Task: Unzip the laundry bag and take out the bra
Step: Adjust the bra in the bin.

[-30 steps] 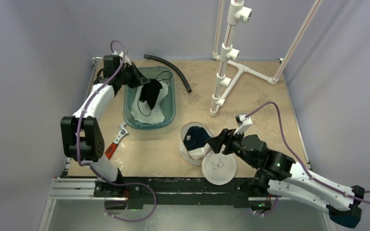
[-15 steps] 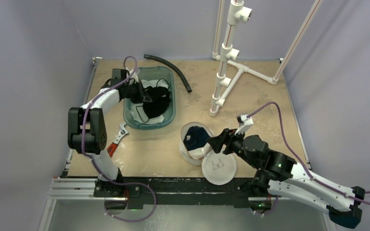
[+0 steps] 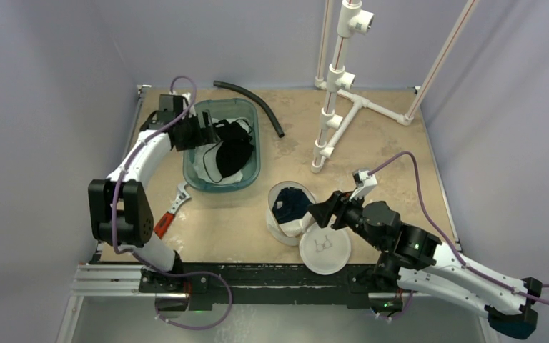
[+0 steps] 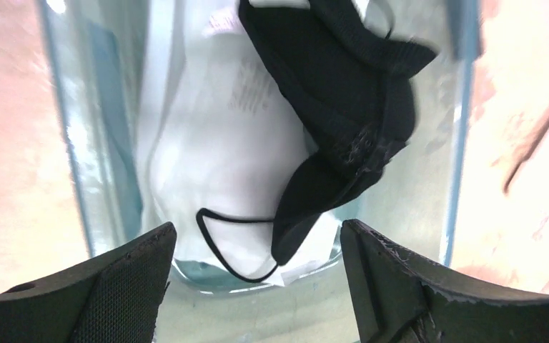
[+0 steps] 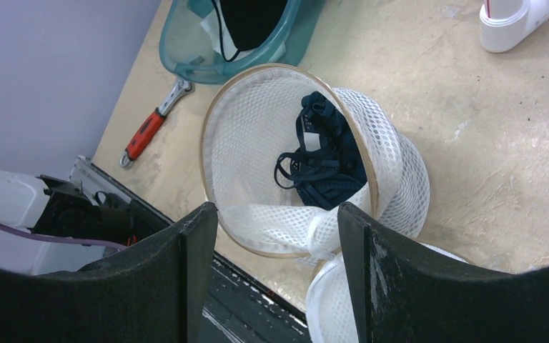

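On the bench [image 3: 372,164], the teal tub [image 3: 257,143] up-left of the laundry bag [image 3: 279,221] holds a black bra [image 3: 232,153]. The bag stands unzipped near the front edge, its round lid [image 3: 324,250] lying just beside it. So the unzipping looks done, yet a navy bra [image 5: 325,153] remains inside the bag. The left claw [image 4: 257,236] hangs spread and empty over the tub. The right claw [image 5: 277,214] hovers part open and empty, short of the bag's rim.
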Robot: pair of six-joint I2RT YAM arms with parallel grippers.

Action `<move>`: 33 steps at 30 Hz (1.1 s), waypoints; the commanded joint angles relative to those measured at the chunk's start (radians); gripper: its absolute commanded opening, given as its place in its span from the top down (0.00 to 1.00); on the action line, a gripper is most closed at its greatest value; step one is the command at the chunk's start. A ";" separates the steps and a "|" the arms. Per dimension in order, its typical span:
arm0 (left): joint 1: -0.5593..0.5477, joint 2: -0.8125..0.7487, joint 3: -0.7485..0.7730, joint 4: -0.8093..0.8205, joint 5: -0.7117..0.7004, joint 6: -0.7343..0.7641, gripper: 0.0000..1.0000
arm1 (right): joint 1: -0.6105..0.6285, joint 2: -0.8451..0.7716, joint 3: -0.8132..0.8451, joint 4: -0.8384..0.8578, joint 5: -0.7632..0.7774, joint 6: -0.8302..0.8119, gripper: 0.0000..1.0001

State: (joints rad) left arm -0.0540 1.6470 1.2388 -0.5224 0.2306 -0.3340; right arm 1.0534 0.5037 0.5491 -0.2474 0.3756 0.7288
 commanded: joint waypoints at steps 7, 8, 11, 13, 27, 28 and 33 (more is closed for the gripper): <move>0.002 0.097 0.211 0.091 -0.012 -0.154 0.18 | 0.003 0.004 0.001 0.023 0.013 -0.010 0.34; 0.002 0.119 0.212 0.107 -0.002 -0.178 0.18 | 0.004 0.006 0.001 0.022 0.013 -0.009 0.34; 0.011 0.161 0.188 0.167 0.009 -0.274 0.15 | 0.004 0.013 0.003 0.014 0.012 -0.002 0.34; 0.018 0.188 0.174 0.193 0.026 -0.340 0.15 | 0.004 0.022 0.004 0.008 0.006 0.002 0.34; 0.026 0.309 0.154 0.338 0.097 -0.527 0.41 | 0.004 0.054 0.003 0.002 0.009 0.002 0.34; 0.026 0.310 0.144 0.362 0.112 -0.529 0.48 | 0.004 0.055 0.001 0.002 0.009 0.002 0.34; 0.026 0.318 0.129 0.386 0.176 -0.518 0.78 | 0.005 0.062 0.003 0.003 0.016 0.000 0.34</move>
State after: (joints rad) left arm -0.0330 1.9675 1.3758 -0.2012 0.3363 -0.8482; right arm 1.0534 0.5613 0.5491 -0.2501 0.3756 0.7322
